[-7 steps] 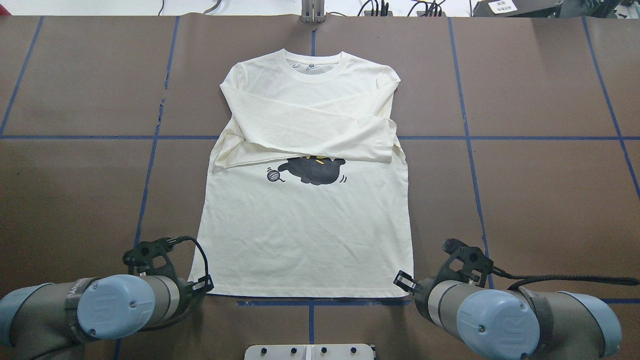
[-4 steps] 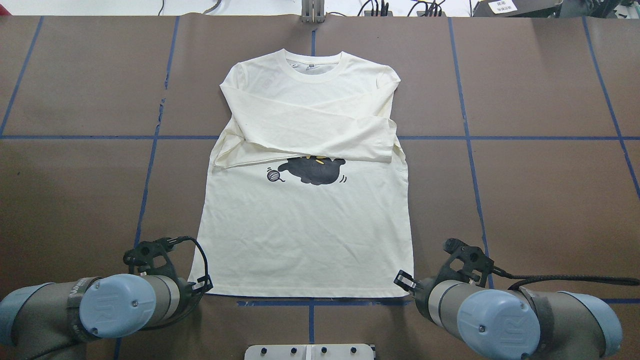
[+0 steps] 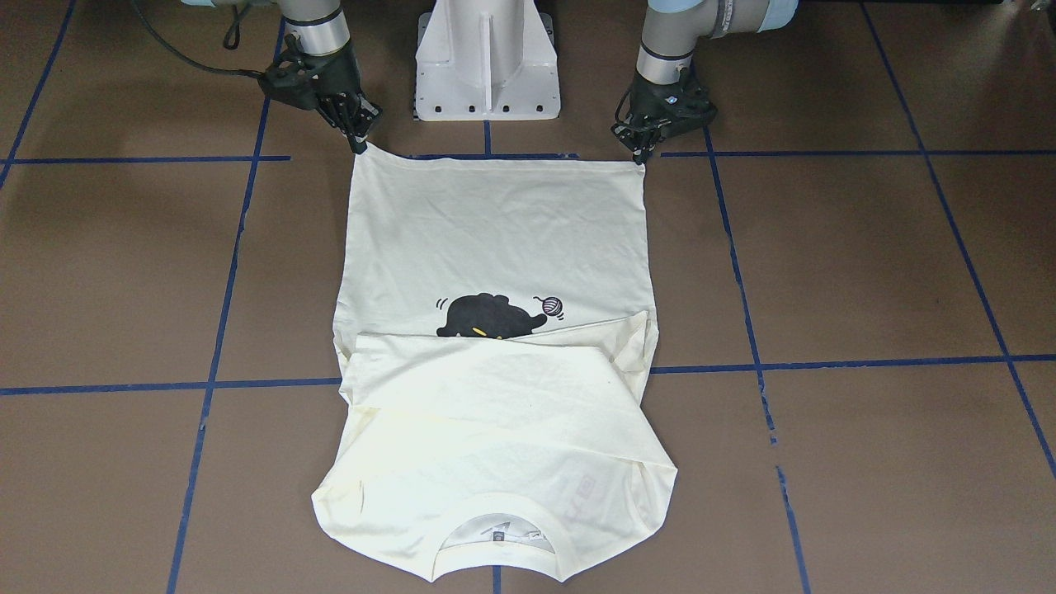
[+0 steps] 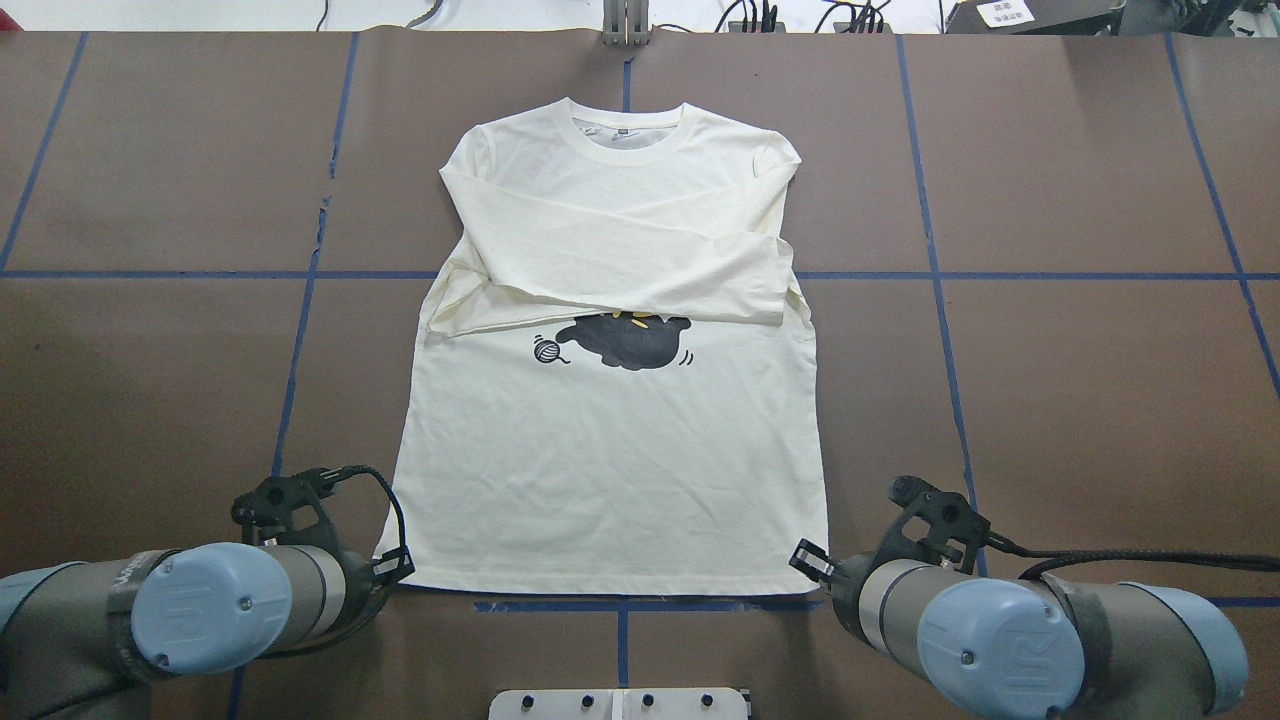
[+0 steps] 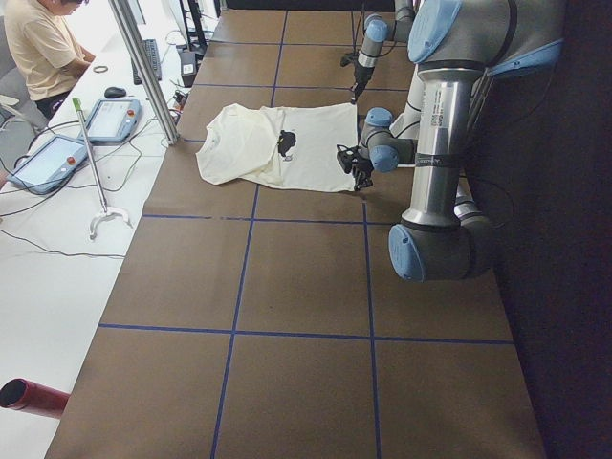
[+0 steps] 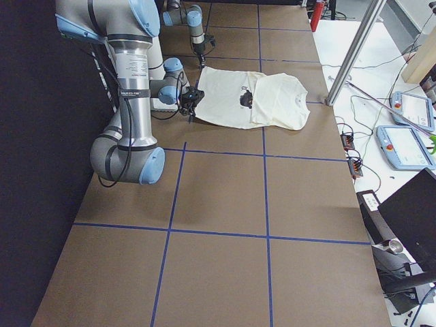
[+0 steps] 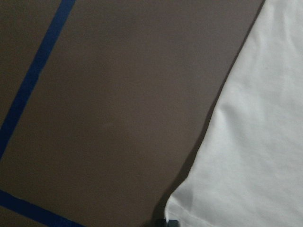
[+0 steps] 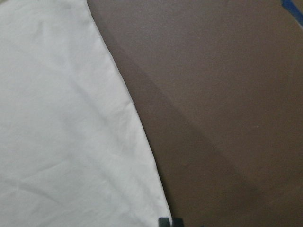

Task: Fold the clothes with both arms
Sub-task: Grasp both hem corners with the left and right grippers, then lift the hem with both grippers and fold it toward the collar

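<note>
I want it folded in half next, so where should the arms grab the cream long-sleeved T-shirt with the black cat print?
Probably the cream long-sleeved T-shirt's two hem corners: left gripper on one, right gripper on the other, coming from the robot's side. The hem lies flat and straight there, free of the folded sleeves.

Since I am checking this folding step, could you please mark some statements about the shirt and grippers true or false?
1. The cream long-sleeved T-shirt lies spread on the brown table. True.
2. Its ribbed neck lies nearest the robot. False: the hem does; the neck is far.
3. Both sleeves are folded across its front. True.
4. The black cat print shows whole. False: a sleeve covers part.
5. The left gripper and right gripper are at the hem corners. True.
</note>
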